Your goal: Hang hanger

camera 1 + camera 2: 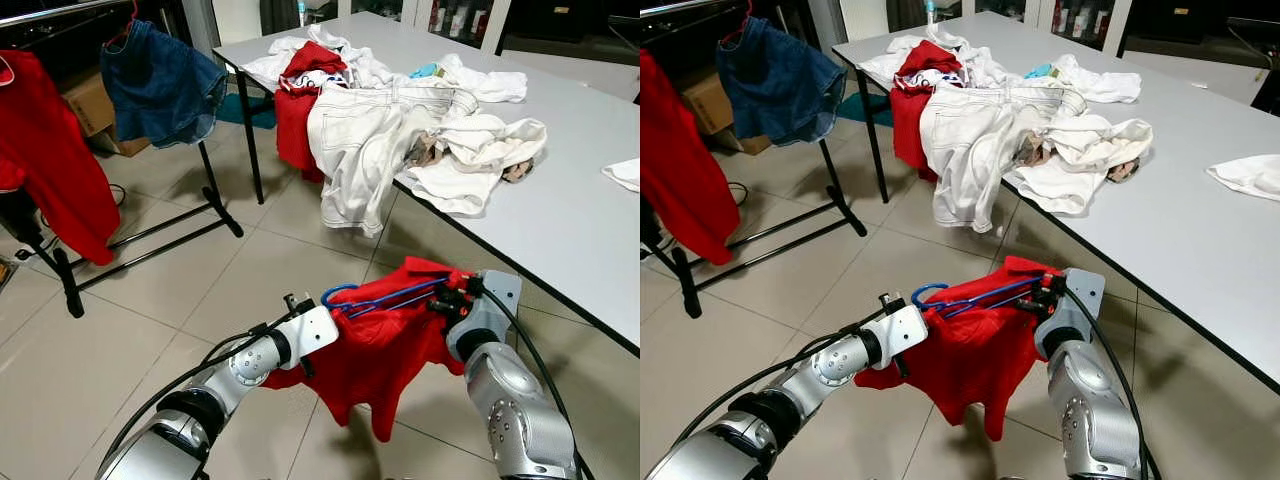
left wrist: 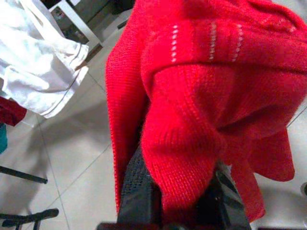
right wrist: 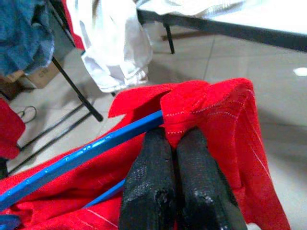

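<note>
Hanger blue, inside red sweater (both grippers gripping fabric).

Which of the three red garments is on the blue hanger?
The red knit sweater held between the left gripper and right gripper, with the blue hanger through it. The others hang on the rack and the table edge.

Both arms raised forward, elbows bent; left gripper and right gripper jaws clamped.

White clothes heaped on a grey table, denim skirt on a rack.
</note>
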You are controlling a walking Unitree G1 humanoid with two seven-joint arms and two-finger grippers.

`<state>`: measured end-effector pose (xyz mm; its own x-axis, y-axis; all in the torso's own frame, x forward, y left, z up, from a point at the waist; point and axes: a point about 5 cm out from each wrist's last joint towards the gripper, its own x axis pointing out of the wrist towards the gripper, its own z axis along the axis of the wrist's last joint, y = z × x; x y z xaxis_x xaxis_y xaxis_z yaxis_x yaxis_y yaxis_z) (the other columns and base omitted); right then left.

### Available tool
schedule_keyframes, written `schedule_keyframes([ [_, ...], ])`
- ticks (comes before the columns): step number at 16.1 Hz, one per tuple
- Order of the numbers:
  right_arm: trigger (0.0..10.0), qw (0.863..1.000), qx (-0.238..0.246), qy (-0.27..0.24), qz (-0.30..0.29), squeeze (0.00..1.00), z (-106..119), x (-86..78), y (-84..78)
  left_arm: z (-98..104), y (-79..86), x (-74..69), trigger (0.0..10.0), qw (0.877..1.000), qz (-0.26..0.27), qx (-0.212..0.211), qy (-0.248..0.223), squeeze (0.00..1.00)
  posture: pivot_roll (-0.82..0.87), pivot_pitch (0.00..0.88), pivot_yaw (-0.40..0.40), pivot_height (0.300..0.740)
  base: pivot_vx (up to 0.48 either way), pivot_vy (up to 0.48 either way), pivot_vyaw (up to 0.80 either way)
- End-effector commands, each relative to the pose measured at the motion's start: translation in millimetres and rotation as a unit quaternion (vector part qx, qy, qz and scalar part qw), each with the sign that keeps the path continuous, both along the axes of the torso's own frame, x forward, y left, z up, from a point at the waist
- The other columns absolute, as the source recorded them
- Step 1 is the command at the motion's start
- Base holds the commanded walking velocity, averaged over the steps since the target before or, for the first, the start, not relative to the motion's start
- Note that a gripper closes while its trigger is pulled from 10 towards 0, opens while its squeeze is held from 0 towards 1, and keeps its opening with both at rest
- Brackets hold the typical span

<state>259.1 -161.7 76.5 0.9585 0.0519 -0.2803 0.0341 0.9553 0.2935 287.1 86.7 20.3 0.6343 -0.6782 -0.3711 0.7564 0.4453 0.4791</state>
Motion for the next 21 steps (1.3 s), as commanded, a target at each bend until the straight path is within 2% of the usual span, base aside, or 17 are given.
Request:
schedule_keyframes([
  [1,0.0,1.000,0.014,-0.021,0.009,0.00,2.8,0.4,4.6,5.9,-4.3,2.4,10.0,1.000,-0.015,-0.001,-0.019,0.00,-0.18,0.000,0.066,0.740,0.000,0.000,0.00],
  [5,0.0,0.998,0.020,-0.054,0.010,0.00,9.5,0.1,5.0,7.0,-5.1,2.9,10.0,1.000,-0.017,-0.002,-0.022,0.00,-0.18,0.000,0.068,0.740,0.000,0.000,0.00],
  [7,0.0,0.994,0.007,-0.100,0.041,0.00,19.8,-4.3,9.3,7.2,-5.6,3.5,10.0,1.000,-0.013,-0.004,-0.018,0.00,-0.18,0.000,0.067,0.740,0.000,0.000,0.00],
  [9,0.0,0.991,-0.002,-0.119,0.053,0.00,23.6,-7.1,10.5,7.3,-5.8,4.4,10.0,1.000,-0.008,-0.008,-0.011,0.00,-0.18,0.000,0.066,0.740,0.000,0.000,0.00],
  [14,0.0,0.971,-0.044,-0.218,0.085,0.00,49.0,-15.6,11.7,11.2,-7.9,13.4,10.0,0.999,0.019,-0.032,0.036,0.00,-0.19,0.000,0.070,0.740,0.000,0.000,0.00],
  [16,0.0,0.960,-0.042,-0.253,0.116,0.00,59.4,-19.7,19.0,12.1,-9.1,15.6,10.0,0.997,0.027,-0.041,0.053,0.00,-0.19,0.000,0.072,0.740,0.000,0.000,0.00],
  [17,0.0,0.950,-0.021,-0.272,0.153,0.00,66.1,-24.1,26.7,13.6,-9.8,18.5,10.0,0.997,0.031,-0.042,0.064,0.00,-0.19,0.000,0.073,0.740,0.000,0.000,0.00],
  [18,0.0,0.946,-0.010,-0.275,0.171,0.00,67.7,-26.1,30.4,14.9,-9.7,20.3,10.0,0.996,0.034,-0.042,0.066,0.00,-0.19,0.000,0.073,0.740,0.000,0.000,0.00],
  [21,0.0,0.942,0.028,-0.237,0.237,0.00,57.1,-31.6,39.5,25.1,-15.5,27.3,10.0,0.996,0.016,-0.054,0.075,0.00,-0.19,0.000,0.072,0.740,0.000,0.000,0.00],
])
